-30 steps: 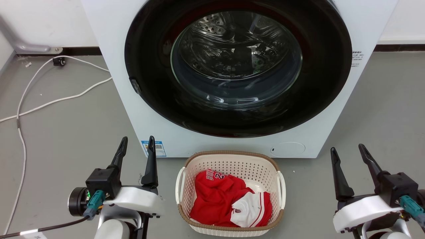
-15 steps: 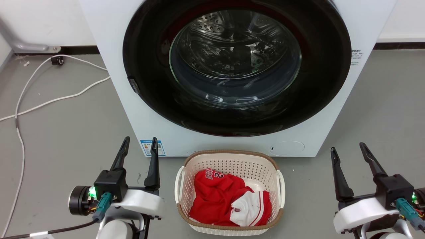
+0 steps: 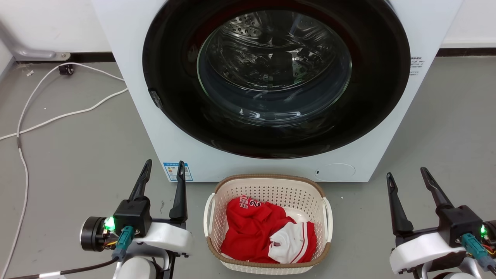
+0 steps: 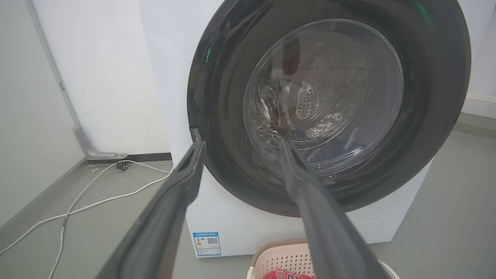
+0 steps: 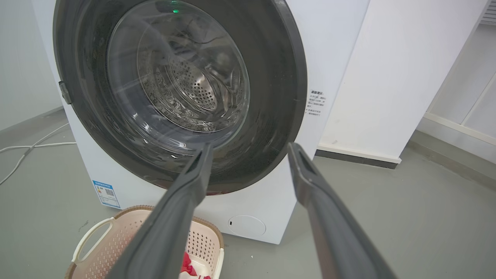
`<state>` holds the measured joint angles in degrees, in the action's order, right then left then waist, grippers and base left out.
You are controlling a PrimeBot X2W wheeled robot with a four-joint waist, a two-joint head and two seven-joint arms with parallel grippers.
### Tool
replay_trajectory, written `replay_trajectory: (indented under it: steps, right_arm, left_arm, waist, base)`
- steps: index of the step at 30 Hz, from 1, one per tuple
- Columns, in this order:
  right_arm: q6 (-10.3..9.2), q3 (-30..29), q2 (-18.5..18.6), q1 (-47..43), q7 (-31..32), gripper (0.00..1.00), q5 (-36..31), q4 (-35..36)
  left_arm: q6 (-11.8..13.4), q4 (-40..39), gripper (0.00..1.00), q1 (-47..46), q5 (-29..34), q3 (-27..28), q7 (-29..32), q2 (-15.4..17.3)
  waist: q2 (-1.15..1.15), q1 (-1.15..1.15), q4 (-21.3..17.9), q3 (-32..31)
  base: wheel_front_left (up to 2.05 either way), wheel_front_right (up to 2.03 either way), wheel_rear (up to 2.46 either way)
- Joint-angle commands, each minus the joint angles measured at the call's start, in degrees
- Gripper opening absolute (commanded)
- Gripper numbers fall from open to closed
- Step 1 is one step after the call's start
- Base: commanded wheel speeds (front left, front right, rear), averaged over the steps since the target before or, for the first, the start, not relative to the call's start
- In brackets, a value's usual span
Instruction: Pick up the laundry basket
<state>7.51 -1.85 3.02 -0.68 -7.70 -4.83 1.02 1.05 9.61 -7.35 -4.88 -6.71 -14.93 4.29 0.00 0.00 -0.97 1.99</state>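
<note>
The laundry basket [image 3: 267, 185] stands on the grey floor just in front of the washing machine, cream-white and perforated, with a brown rim and white loop handles on its left and right sides. Red and white clothes [image 3: 267, 232] lie in it. My left gripper [image 3: 164, 168] hovers open a little left of the basket, fingers empty. Well to the right of the basket, my right gripper [image 3: 407, 174] is open and empty too. The basket's far rim [image 4: 271, 248] shows low in the left wrist view, and its left handle [image 5: 91, 236] in the right wrist view.
A white front-loading washing machine [image 3: 131, 77] with a shut dark round door [image 3: 275, 77] stands directly behind the basket. White cables [image 3: 58, 116] trail across the floor at the left. A white wall [image 5: 387, 77] stands right of the machine.
My left gripper has hardly moved. The camera has tilted a little, so the machine and basket sit slightly higher in the picture. The basket has not moved.
</note>
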Motion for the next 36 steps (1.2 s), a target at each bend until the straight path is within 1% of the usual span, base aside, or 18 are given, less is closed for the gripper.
replay_trajectory:
  steps: [1, 17, 22, 25, 30, 36]
  right_arm:
    - [-0.04, -0.1, -0.3, -0.5, -0.3, 1.00, 0.4, -0.2]
    - [-0.04, -0.2, -0.2, 0.2, 0.1, 1.00, 0.9, -0.5]
    - [-0.04, -0.3, -0.2, 1.1, 0.7, 1.00, 1.5, -0.9]
    - [-0.04, -0.9, -0.2, 2.4, 1.9, 1.00, 2.1, -1.9]
    - [-0.04, -1.5, -0.2, 5.7, 3.7, 1.00, 2.8, -4.4]
    - [-0.04, -1.9, -0.2, 11.3, 6.4, 1.00, 3.9, -9.3]
  left_arm:
    - [0.0, 0.2, 1.00, -0.2, -0.3, 0.2, -0.4, -0.2]
    - [0.1, 0.7, 1.00, -0.9, -0.1, 0.4, -0.3, -0.6]
    - [0.1, 0.8, 1.00, -1.8, 0.0, 0.6, -0.3, -0.6]
    - [-0.3, 1.6, 1.00, -2.9, -0.5, 0.7, -0.3, -0.7]
    - [-1.1, 4.9, 1.00, -6.7, -1.2, 0.9, -0.3, -0.3]
    - [-3.3, 12.1, 1.00, -13.5, -3.0, 1.0, 1.1, 0.5]
  waist:
    - [0.00, 0.00, 0.0, 0.0]
    - [0.00, 0.00, 0.4, 0.4]
    - [0.00, 0.00, 0.2, 1.3]
    - [0.00, 0.00, 0.2, 2.4]
    - [0.00, 0.00, 0.0, 5.4]
    - [0.00, 0.00, -0.4, 10.4]
  base:
    - [0.00, 0.00, 0.00]
    - [0.00, 0.00, 0.00]
    - [0.00, 0.00, 0.00]
    - [0.00, 0.00, 0.00]
    - [0.00, 0.00, 0.00]
    - [0.00, 0.00, 0.00]
